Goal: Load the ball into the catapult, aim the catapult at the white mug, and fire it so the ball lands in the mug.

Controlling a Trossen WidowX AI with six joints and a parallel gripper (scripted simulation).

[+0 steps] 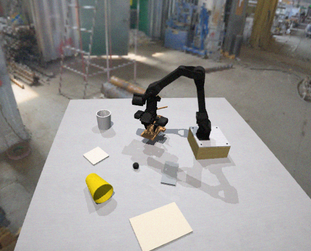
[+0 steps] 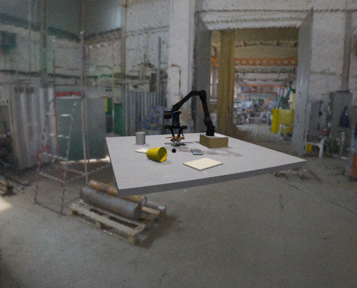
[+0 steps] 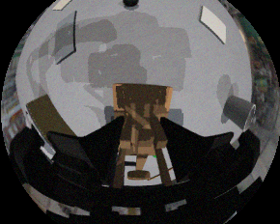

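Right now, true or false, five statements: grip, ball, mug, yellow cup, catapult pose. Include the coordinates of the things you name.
1. The gripper [image 1: 153,126] [image 2: 177,133] [image 3: 141,120] is shut on the catapult [image 1: 152,135] [image 2: 175,139] [image 3: 142,92]. True.
2. The ball [image 1: 135,165] [image 2: 173,150] [image 3: 130,2] is loaded in the catapult. False: it lies on the table [image 1: 74,227] [image 2: 151,178] [image 3: 203,72].
3. The mug [image 1: 104,121] [image 2: 140,138] [image 3: 238,112] stands upright. True.
4. The yellow cup [image 1: 95,184] [image 2: 155,154] is upright. False: it lies on its side.
5. The catapult is tilted. True.

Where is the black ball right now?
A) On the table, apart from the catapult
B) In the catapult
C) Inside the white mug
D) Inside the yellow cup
A: the ball sits on the tabletop, with a gap between it and the catapult.
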